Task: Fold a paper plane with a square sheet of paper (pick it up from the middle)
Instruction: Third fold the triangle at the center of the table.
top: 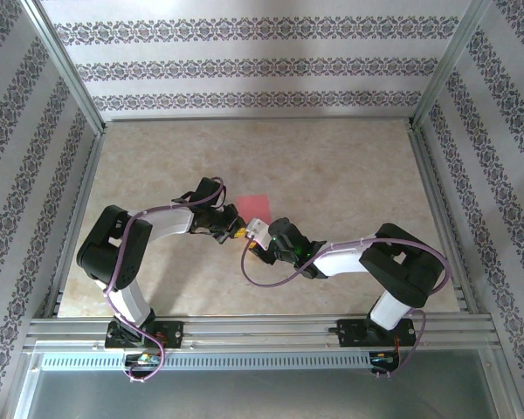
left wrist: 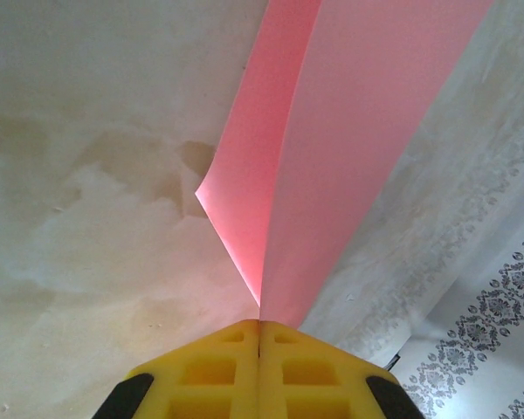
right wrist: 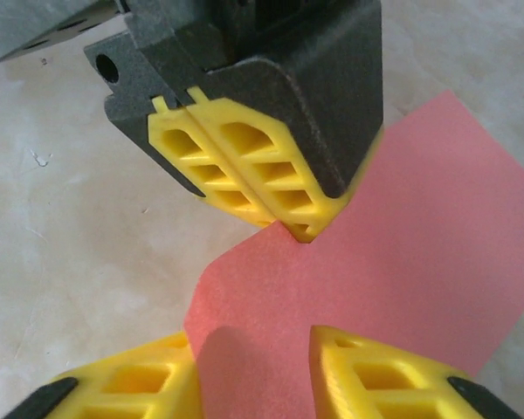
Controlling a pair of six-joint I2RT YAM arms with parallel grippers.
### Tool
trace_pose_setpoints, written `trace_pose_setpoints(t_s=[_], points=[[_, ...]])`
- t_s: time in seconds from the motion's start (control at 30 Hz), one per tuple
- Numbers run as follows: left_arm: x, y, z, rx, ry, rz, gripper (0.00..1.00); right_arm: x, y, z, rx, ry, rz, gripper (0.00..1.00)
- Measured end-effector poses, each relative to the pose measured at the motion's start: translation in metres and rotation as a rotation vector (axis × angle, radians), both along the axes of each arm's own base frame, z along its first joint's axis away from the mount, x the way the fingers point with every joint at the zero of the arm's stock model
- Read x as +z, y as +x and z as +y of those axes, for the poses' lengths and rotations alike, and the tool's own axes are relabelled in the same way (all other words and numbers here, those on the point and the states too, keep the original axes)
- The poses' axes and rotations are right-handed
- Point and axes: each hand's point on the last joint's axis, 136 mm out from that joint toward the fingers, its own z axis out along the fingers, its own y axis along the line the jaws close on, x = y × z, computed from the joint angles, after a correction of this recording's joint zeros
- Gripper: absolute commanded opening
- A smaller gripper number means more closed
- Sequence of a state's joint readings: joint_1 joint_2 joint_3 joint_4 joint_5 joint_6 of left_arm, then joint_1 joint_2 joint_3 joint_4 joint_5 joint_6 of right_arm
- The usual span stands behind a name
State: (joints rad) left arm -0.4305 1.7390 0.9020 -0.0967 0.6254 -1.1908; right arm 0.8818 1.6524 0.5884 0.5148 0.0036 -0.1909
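The square sheet of paper (left wrist: 358, 148) is pink-red and bent into two flaps that spread from one crease. My left gripper (left wrist: 260, 325) is shut on the sheet at that crease, its yellow fingers pressed together. Seen from the right wrist, the left gripper (right wrist: 302, 232) pinches the sheet (right wrist: 419, 236) at one point above the table. My right gripper (right wrist: 255, 377) is open, with the sheet's lower edge in the gap between its yellow fingertips (right wrist: 377, 375). From above, both grippers meet mid-table, left (top: 232, 230) and right (top: 262, 246), just below the sheet (top: 255, 204). A paper plane is out of view.
The beige marbled table (top: 332, 166) is fenced by aluminium rails (top: 262, 327) and patterned walls (top: 244, 65). A purple cable (top: 260, 281) loops under the right arm. Free tabletop lies behind and to both sides of the grippers.
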Motion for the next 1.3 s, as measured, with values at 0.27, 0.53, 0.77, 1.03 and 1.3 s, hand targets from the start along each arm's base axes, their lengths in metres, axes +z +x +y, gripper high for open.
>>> trace_pose_setpoints(t_s=[0.27, 0.53, 0.77, 1.03, 1.3], points=[[-0.004, -0.004, 0.005, -0.003, 0.025, 0.016, 0.33, 0.0, -0.007, 0.005, 0.035, 0.018, 0.026, 0.09], [0.012, 0.007, 0.042, 0.011, 0.125, -0.07, 0.47, -0.001, -0.025, 0.012, 0.078, 0.1, 0.169, 0.08], [0.044, 0.026, 0.025, -0.088, 0.098, -0.231, 0.4, 0.003, -0.035, 0.014, 0.074, 0.22, 0.353, 0.07], [0.012, 0.026, 0.002, -0.217, 0.155, -0.204, 0.31, -0.003, -0.047, 0.016, 0.058, 0.279, 0.519, 0.06], [-0.013, 0.021, 0.005, -0.292, 0.245, -0.154, 0.23, -0.013, -0.041, 0.008, -0.015, 0.311, 0.631, 0.05]])
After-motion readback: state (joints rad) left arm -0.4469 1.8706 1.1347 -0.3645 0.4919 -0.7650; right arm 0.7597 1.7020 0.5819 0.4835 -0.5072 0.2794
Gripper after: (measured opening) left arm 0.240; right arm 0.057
